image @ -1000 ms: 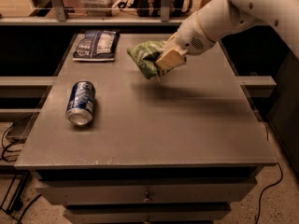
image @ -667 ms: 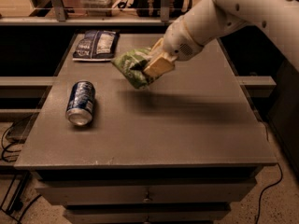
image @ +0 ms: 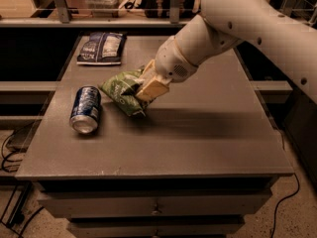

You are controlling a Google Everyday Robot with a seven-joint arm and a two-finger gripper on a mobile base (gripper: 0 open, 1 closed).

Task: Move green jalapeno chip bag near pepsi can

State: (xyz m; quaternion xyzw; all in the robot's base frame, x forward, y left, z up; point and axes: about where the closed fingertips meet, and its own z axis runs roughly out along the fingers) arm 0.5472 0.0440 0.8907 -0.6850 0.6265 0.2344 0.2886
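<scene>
light-green crinkly foil: the green jalapeno chip bag (image: 120, 91) was in the gripper (image: 144, 89), crumpled and tilted, with its white label patch facing up-left. the tan, blocky fingers (image: 151, 88) were opening at the bag's right end, foil bunched between them. the bag's lower corner pointed down at the table (image: 208, 138); could not tell whether it touched the surface or sat just above it.

the pepsi can (image: 86, 109) lay on its side just left of the bag, a small gap between them, not touching. blue cylinder with white markings, silver rim end turned toward the table's front edge.

the dark blue chip bag (image: 101, 47) lay flat at the back-left corner, glossy, rectangular, well apart from the gripper.

the arm (image: 237, 29) was smooth white plastic, thick rounded segments coming in from the upper right, with a round speaker-like grille on the wrist. it cast a long soft shadow across the matte grey-brown tabletop.

a flat drawer front (image: 153, 205) with a small knob sat under the top. dark cables (image: 11, 150) lay on the floor at left.
</scene>
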